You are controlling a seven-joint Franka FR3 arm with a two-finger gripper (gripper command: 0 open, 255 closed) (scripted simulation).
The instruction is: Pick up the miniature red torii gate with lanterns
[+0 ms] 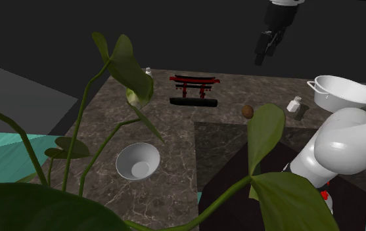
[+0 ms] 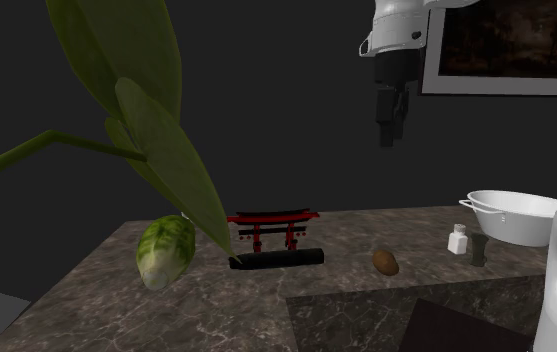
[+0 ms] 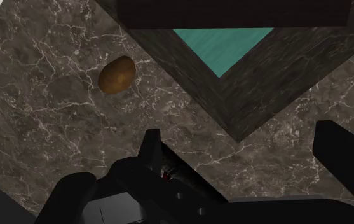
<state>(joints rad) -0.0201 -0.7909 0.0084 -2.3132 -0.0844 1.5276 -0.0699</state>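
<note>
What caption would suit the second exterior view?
Black fingers hang open, high above the dark veined counter, up and to the right of the red torii gate.

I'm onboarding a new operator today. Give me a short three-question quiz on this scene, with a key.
1. Where is the black two-finger gripper relative to the red torii gate on its black base? A resting on it; B high above the dark marbled counter, apart from it; C clasped around it.
2. True or false: the brown oval object lies on that counter between the gate and the small white shaker.
3. Fill in: the gripper's fingers stand ___.
Key: 1 B; 2 true; 3 open.
</note>
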